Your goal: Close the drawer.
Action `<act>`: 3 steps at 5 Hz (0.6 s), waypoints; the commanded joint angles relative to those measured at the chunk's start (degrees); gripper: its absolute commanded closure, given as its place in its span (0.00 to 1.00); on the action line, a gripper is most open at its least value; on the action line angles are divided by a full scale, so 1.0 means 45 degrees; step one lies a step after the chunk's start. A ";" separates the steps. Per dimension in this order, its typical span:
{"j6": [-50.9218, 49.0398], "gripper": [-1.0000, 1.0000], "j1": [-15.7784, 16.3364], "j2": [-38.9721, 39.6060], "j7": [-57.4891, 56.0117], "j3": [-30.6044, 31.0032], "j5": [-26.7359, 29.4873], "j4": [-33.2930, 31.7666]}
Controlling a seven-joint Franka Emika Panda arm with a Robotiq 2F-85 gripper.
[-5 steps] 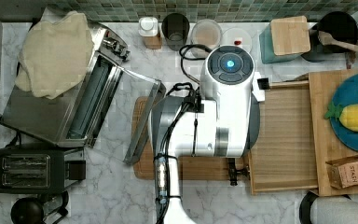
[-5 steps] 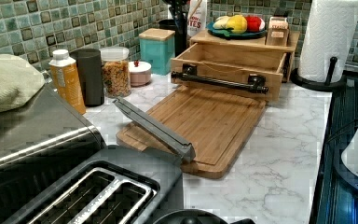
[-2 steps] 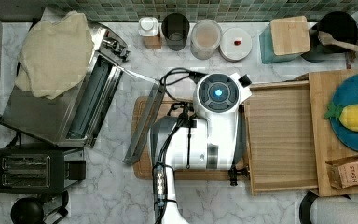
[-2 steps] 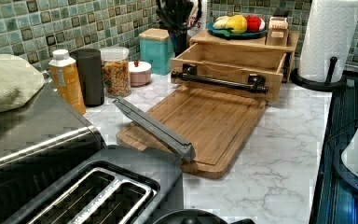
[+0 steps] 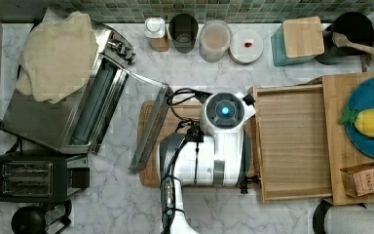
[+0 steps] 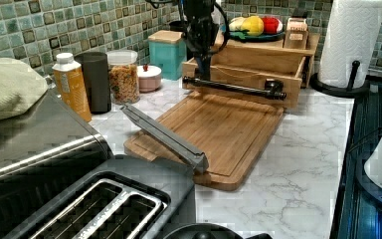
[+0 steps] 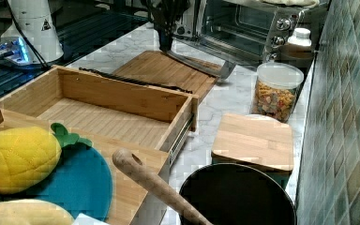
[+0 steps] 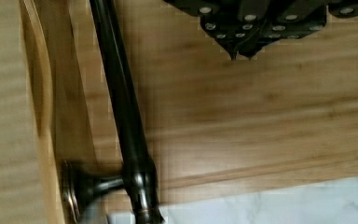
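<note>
The pale-wood drawer [image 5: 292, 141] stands pulled out from the wooden stand, its lined bottom bare [image 7: 98, 117]. A dark bar handle [image 6: 234, 88] runs along the drawer's front [image 8: 121, 102]. My gripper [image 6: 202, 74] hangs upright just in front of that handle, over the cutting board [image 6: 219, 129]. In the wrist view the gripper [image 8: 237, 51] is shut with nothing in it, a short way from the bar and not touching it. In the top view the arm's wrist [image 5: 223, 111] covers the fingers.
The toaster oven's open glass door [image 5: 148, 127] lies across the board's far end from the drawer. Jars [image 5: 214, 39] and a teal box [image 5: 299, 41] line the tiled wall. A blue plate of toy fruit [image 5: 365, 122] sits on the stand, and a paper towel roll [image 6: 353, 40] stands beside it.
The arm has swung toward the top view's lower left and come down. In the left view the gripper has dropped into sight in front of the drawer handle. The drawer has not moved.
</note>
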 commanded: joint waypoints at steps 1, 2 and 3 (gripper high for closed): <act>0.0972 1.00 -0.0210 -0.0246 -0.3037 -0.0091 -0.0606 -0.0818; 0.1405 1.00 -0.0329 -0.0118 -0.2960 -0.0327 -0.1259 -0.0926; 0.1034 1.00 -0.0541 0.0515 -0.3490 -0.0618 -0.1551 -0.0238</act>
